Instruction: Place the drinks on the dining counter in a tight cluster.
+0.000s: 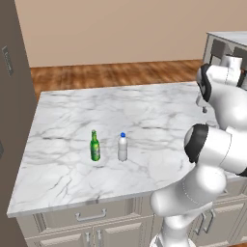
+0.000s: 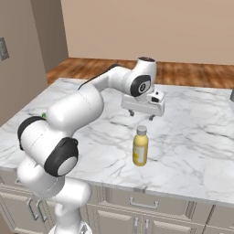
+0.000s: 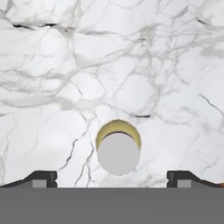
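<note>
Three drinks stand upright on a marble-topped cabinet with drawers (image 1: 144,106). The slim green bottle (image 1: 95,146) and the clear bottle with a blue cap (image 1: 122,147) are side by side near the front left. The yellow juice bottle (image 2: 140,147) stands apart to their right. My gripper (image 2: 141,115) hangs open just above and slightly behind the yellow bottle, touching nothing. Seen from above in the hand view, its pale cap (image 3: 118,153) lies between and just ahead of the fingertips of the gripper (image 3: 112,178). The dining counter is out of view.
A tall dark cabinet (image 1: 12,96) rises at the marble top's left end. Wooden floor (image 1: 116,72) runs behind it. A grey unit with a marble top (image 1: 226,43) stands at the far right. My own arm (image 1: 212,144) covers the top's right front corner.
</note>
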